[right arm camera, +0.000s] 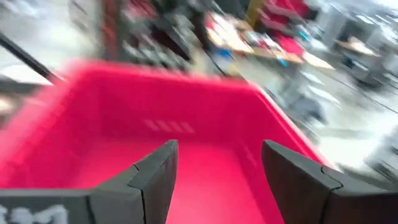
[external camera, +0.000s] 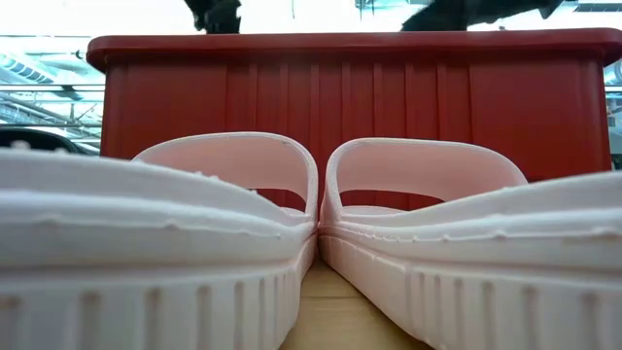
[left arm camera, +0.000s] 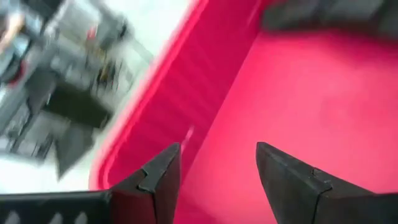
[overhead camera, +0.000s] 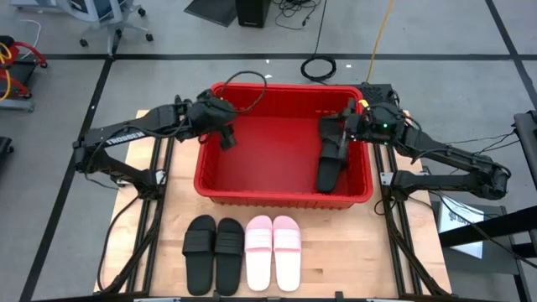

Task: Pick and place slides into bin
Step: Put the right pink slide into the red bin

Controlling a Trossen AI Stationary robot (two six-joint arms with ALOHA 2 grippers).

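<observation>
The red bin stands mid-table and also shows in the low view. A black slide lies on the bin's floor at its right end; it also shows in the left wrist view. Two black slides and two pink slides lie sole-down side by side on the table near its front edge. The pink pair fills the low view. My left gripper is open and empty over the bin's left end. My right gripper is open and empty over the bin's right end, above the black slide.
The bin's rim and walls stand below both grippers. Bare wooden tabletop lies to the right of the pink slides. Cables and equipment lie on the floor beyond the table's far edge.
</observation>
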